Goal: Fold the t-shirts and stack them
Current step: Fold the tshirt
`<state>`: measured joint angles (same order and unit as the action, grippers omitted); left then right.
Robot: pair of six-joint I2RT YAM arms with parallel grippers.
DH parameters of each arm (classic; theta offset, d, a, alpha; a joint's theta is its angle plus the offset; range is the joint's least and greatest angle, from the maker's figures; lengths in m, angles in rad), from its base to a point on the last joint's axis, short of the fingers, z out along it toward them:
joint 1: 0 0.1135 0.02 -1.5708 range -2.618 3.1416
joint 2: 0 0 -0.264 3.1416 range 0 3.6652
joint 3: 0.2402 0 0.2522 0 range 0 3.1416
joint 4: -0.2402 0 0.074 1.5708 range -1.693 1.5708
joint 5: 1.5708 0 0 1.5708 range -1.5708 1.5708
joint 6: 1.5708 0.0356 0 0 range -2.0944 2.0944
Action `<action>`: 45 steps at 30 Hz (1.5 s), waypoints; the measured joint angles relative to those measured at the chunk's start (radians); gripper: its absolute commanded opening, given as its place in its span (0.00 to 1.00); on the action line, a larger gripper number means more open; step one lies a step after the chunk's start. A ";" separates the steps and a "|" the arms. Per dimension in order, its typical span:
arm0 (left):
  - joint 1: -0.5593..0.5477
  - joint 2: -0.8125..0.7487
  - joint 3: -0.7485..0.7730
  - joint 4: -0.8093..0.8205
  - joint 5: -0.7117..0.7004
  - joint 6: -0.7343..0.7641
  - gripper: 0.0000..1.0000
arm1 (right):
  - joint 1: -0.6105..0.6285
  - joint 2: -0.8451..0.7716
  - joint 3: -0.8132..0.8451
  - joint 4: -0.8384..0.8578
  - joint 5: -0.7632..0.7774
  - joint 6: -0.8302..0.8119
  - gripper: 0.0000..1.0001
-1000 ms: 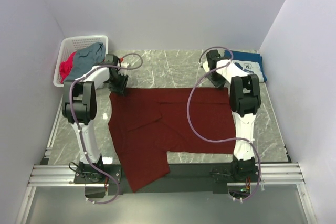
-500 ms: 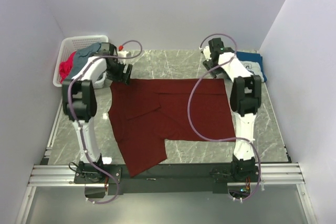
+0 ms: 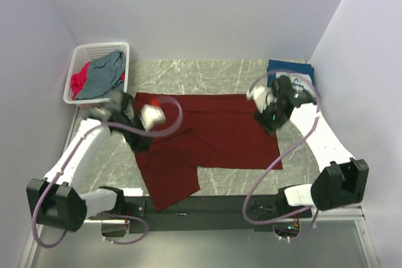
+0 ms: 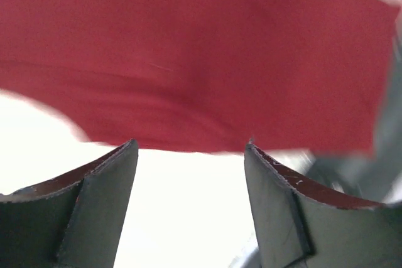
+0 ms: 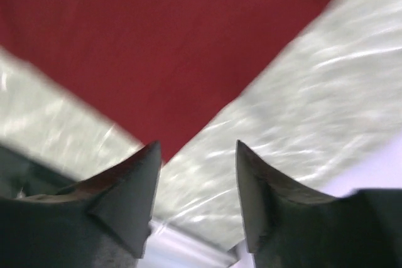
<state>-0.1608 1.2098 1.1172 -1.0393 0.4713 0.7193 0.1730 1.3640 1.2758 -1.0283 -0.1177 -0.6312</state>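
The large dark-red cloth t-shirt (image 3: 217, 133) lay spread flat on the grey marbled tabletop (image 3: 201, 73), its lower-left part reaching the near edge. Over its left side the left gripper (image 4: 191, 149) hung with fingers well apart and nothing between them. The right gripper (image 5: 196, 149), over the shirt's right edge, was likewise parted and empty. A folded navy t-shirt (image 3: 290, 72) sat in the far right corner.

Bare marble (image 3: 207, 73) open beyond the maroon shirt (image 3: 220, 131) — basket (image 3: 103, 46) crowds far-left corner, navy shirt (image 3: 287, 67) far-right.
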 measured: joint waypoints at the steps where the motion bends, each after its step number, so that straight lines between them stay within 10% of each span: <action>1: -0.047 -0.024 -0.072 -0.007 -0.017 0.021 0.72 | 0.011 -0.026 -0.063 -0.009 0.001 -0.008 0.55; 15: -0.792 -0.063 -0.328 -0.034 -0.222 -0.144 0.74 | 0.113 -0.184 -0.599 0.074 0.148 -0.077 0.43; 45: -1.281 0.257 -0.358 0.067 -0.437 -0.396 0.76 | 0.143 -0.035 -0.682 0.267 0.304 -0.065 0.24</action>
<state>-1.4414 1.4673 0.7593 -0.9722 0.0345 0.3237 0.3164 1.3285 0.5938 -0.7609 0.1867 -0.6964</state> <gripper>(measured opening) 0.778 0.245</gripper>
